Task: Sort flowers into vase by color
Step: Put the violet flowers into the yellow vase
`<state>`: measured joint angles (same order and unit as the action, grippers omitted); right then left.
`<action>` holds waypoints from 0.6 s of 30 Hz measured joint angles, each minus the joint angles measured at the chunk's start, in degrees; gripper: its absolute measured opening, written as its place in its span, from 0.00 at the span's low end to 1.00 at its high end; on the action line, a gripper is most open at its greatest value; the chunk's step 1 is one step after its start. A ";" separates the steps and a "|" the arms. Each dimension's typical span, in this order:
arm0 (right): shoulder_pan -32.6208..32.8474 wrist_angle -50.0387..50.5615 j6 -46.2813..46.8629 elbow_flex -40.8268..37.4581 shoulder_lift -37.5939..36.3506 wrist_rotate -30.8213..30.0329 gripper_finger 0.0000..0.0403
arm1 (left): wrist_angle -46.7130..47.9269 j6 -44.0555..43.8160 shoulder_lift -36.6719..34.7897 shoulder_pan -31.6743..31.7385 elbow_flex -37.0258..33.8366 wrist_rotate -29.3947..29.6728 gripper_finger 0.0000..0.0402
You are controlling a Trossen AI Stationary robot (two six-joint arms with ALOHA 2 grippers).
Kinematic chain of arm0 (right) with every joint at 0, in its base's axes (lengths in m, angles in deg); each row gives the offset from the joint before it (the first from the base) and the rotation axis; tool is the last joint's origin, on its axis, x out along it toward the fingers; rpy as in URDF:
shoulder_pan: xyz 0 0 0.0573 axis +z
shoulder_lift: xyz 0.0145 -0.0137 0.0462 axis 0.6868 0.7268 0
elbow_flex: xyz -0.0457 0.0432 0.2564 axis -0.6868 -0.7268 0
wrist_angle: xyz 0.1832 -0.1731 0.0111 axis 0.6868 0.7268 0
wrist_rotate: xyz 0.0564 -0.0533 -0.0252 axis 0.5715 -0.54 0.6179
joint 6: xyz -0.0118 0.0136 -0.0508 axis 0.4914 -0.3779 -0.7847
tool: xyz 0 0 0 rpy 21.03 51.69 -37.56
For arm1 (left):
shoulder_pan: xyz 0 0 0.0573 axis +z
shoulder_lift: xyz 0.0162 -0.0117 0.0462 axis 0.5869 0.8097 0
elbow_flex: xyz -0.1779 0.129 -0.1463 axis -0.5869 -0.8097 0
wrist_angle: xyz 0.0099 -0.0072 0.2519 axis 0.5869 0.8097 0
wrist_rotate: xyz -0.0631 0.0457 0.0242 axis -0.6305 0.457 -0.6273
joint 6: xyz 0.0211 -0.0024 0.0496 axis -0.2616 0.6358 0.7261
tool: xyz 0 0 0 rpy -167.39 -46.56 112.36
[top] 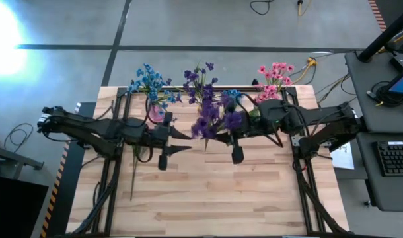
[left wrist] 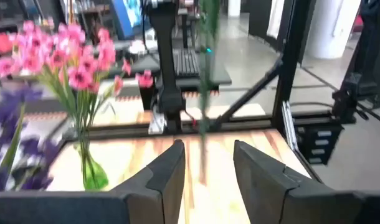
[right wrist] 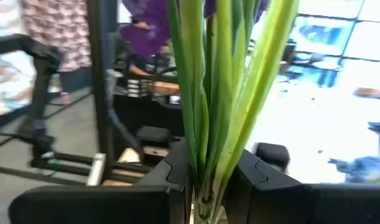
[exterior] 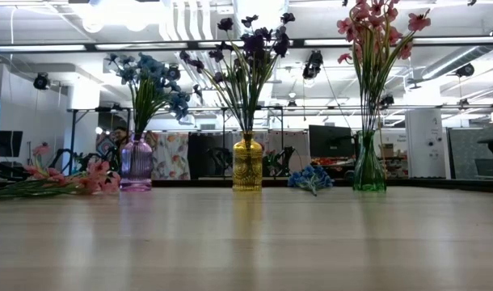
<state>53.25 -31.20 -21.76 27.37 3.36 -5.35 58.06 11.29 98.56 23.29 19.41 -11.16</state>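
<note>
Pale wooden planks make up the counter point(top: 208, 192), which stands in a workshop with grey floor and desks to one side. At its far edge stand three vases: a purple vase point(exterior: 136, 164) with blue flowers point(exterior: 149, 77), a yellow vase point(exterior: 247, 164) with dark purple flowers point(exterior: 248, 44), and a green vase point(exterior: 368, 166) with pink flowers point(exterior: 374, 28).

Raised over the middle of the counter, the right tool point(right wrist: 209, 186) is clamped on a bunch of green stems point(right wrist: 221, 93) that rise straight up between its fingers point(right wrist: 177, 165); the purple sprig point(top: 211, 118) they carry spreads just in front of this tool in the overhead view, close to the yellow vase.

Facing it from the other side, the left tool point(left wrist: 205, 168) has its fingers apart, with nothing gripped; a thin green stem point(left wrist: 204, 93) hangs ahead of it, blurred. A loose stem point(top: 134, 173) lies on the counter beneath the left arm. Beyond the right tool, near the green vase, a small blue sprig point(exterior: 310, 178) rests on the counter, and more pink blossoms point(exterior: 65, 179) lie beside the purple vase.
</note>
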 joint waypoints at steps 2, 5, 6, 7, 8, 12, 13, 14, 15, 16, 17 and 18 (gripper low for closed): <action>0.00 -0.03 -1.42 -0.01 -0.19 -2.62 0.13 | 4.03 -1.82 -1.94 0.00 0.00 0.00 0.31; -0.19 0.04 -3.19 -0.17 0.45 -6.64 0.13 | 11.54 -4.14 -4.95 0.00 0.00 0.00 0.31; -0.41 -0.02 -3.63 -0.20 0.94 -7.46 0.13 | 14.11 -5.20 -5.90 0.00 0.00 0.00 0.31; -0.72 -0.81 -3.94 -0.20 1.38 -7.77 0.13 | 16.65 -6.16 -6.84 0.00 0.00 0.00 0.31; -1.02 -1.58 -4.39 -0.22 1.67 -7.83 0.13 | 18.82 -7.14 -7.69 0.00 0.00 -0.01 0.31; -2.90 -5.38 -6.32 -0.26 2.82 -7.90 0.13 | 24.18 -9.93 -10.71 0.00 0.00 0.11 0.31; -3.46 -6.07 -6.71 -0.26 3.05 -7.91 0.13 | 24.72 -10.25 -11.45 0.00 0.00 0.11 0.31; -4.04 -7.24 -7.26 -0.26 3.47 -7.93 0.13 | 25.61 -10.55 -12.17 0.00 0.00 0.13 0.31; -4.62 -8.53 -7.73 -0.26 3.87 -7.93 0.13 | 26.78 -10.89 -12.78 0.00 0.00 0.13 0.31; -5.22 -9.25 -8.10 -0.26 4.15 -7.93 0.13 | 27.50 -11.26 -13.38 0.00 0.00 0.13 0.31; -5.82 -10.18 -8.61 -0.26 4.60 -7.93 0.13 | 28.06 -11.61 -13.99 0.00 0.00 0.13 0.31; -6.42 -12.00 -8.90 -0.26 5.17 -7.93 0.13 | 28.86 -12.21 -14.59 0.00 0.00 0.12 0.31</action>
<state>46.83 -43.20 -30.66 27.11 8.53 -13.28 86.91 -0.92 83.98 23.29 19.41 -11.03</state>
